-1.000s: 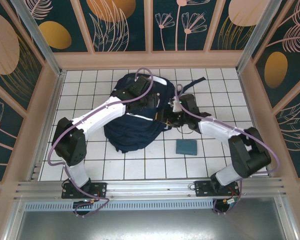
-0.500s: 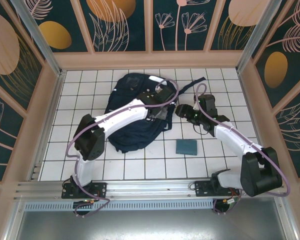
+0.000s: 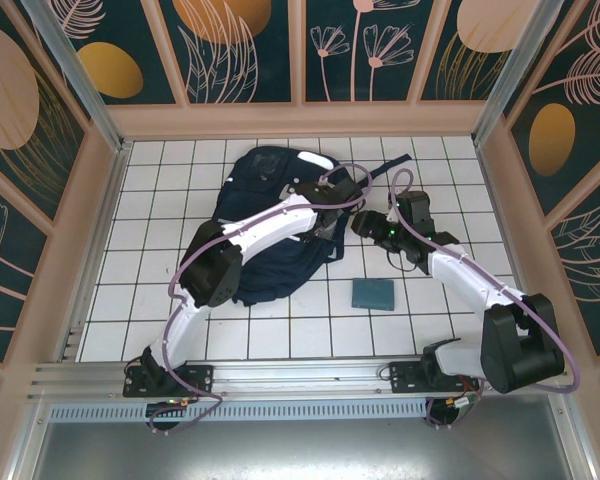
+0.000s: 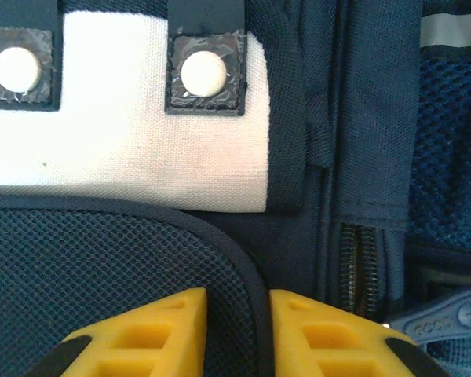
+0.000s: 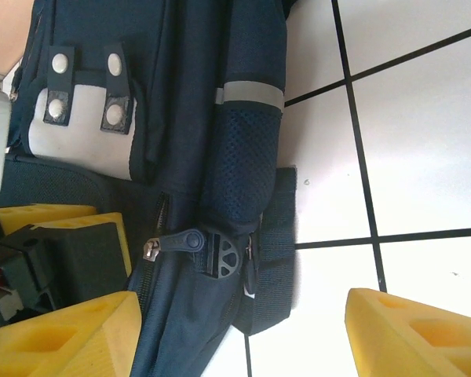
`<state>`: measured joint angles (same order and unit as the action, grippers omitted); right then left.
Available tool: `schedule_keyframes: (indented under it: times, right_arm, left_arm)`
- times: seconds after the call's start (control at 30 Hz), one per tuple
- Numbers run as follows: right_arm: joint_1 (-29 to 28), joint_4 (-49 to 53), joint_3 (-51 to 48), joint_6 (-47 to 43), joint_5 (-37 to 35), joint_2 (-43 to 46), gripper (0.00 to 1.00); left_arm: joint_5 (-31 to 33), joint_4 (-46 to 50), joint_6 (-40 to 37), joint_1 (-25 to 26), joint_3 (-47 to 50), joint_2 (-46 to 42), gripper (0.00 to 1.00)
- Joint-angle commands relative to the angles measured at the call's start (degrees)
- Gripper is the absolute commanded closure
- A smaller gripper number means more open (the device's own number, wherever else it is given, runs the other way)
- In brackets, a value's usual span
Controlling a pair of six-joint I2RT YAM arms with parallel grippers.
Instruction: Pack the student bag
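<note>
Tiled table (image 3: pixel 160 200); navy student bag (image 3: pixel 255 270), white snap patch; left claw (image 4: pixel 237 306) slightly open over piping (image 4: pixel 247 267); right claw (image 5: pixel 242 314) wide.

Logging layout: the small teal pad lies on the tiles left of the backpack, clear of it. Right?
No. The teal pad lies right of the backpack, not left. It is clear of it on the tiles. The top view shows this.

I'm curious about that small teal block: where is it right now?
In the top view, the teal block lies on the white tiles, right of the student bag, apart from it.
</note>
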<state>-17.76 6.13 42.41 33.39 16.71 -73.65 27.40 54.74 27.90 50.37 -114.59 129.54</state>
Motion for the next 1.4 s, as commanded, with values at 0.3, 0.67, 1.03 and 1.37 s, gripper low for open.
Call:
schedule_keyframes:
  times: [0.3, 0.67, 1.03, 1.37]
  right_arm:
    - [-0.13, -20.30, -6.75, -11.94, 14.91, 1.61, 0.39]
    - [-8.64, -33.29, -1.74, -30.64, 20.52, -6.72, 0.42]
    - [-8.70, -31.71, 2.46, -43.71, 29.35, -12.39, 0.43]
    - [-8.37, -29.47, 7.95, -50.77, 30.82, -18.56, 0.43]
  left_arm:
    - [-7.26, -8.79, -0.08, -3.18, 5.57, -12.38, 1.00]
    - [-21.03, -18.91, -1.69, -8.04, 17.35, -25.60, 1.00]
    - [-30.06, -22.93, -1.37, -9.88, 20.53, -28.38, 1.00]
    - [-33.83, -24.30, -0.02, -10.48, 20.98, -28.94, 1.00]
